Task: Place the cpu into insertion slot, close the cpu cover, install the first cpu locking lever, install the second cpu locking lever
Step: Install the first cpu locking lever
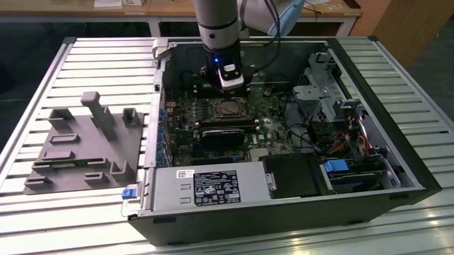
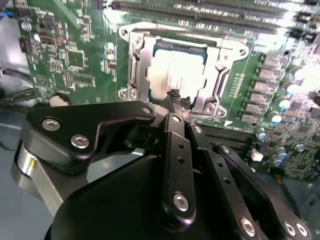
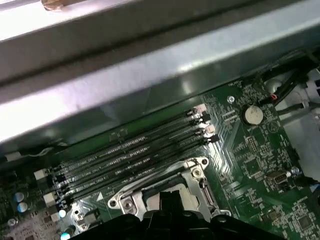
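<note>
1. Gripper point(image 2: 179, 99): black linkage closest to the lens in the second wrist view. Fingertips are drawn together, with nothing seen between them. They hang just over the near edge of the slot.
2. Cpu point(image 2: 175, 70): seated flat in the slot point(image 2: 235, 50), pale metal top facing up.
3. Cover point(image 2: 141, 70): silver frame lying flat around the cpu, whose top shows through the window. Whether the levers are latched cannot be told.
4. Memory slots point(image 3: 130, 150): long black rows running just beside the slot.
5. Coin cell point(image 3: 252, 114): round and silver, on the green board point(image 2: 70, 55) past the ends of the memory slots.
6. Arm point(image 1: 216, 21): in the exterior view it reaches straight down into the open case point(image 1: 397, 159), with the gripper over the slot.
7. Power supply point(image 1: 212, 186): silver box along the case's near side.
8. Table point(image 1: 92, 64): slatted metal, carrying the case.
9. Grey fixture point(image 1: 85, 143): on the table, toward the exterior view's left of the case.
</note>
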